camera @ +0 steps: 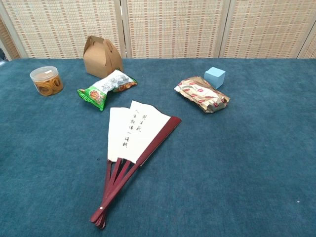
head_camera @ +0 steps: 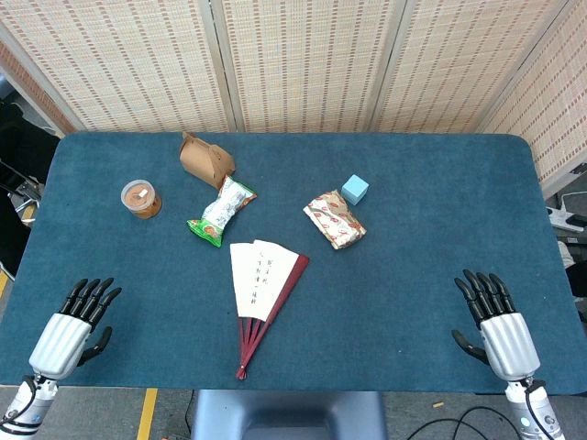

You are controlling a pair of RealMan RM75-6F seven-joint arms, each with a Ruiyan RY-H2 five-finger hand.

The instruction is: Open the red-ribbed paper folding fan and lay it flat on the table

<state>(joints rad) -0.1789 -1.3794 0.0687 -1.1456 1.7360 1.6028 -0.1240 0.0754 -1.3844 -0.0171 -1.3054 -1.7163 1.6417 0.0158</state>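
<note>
The folding fan lies flat on the blue table near the front middle, partly spread. Its white paper leaf carries dark writing, and its red ribs converge at a pivot towards the front edge. The chest view shows the same fan with one red guard rib along its right side. My left hand hovers open over the front left corner, palm down, fingers apart. At the front right corner my right hand is open too. Both hands are far from the fan and hold nothing. Neither hand shows in the chest view.
Behind the fan lie a green snack bag, a brown paper box, a clear round tub, a patterned wrapped packet and a small light blue cube. A woven screen stands behind the table.
</note>
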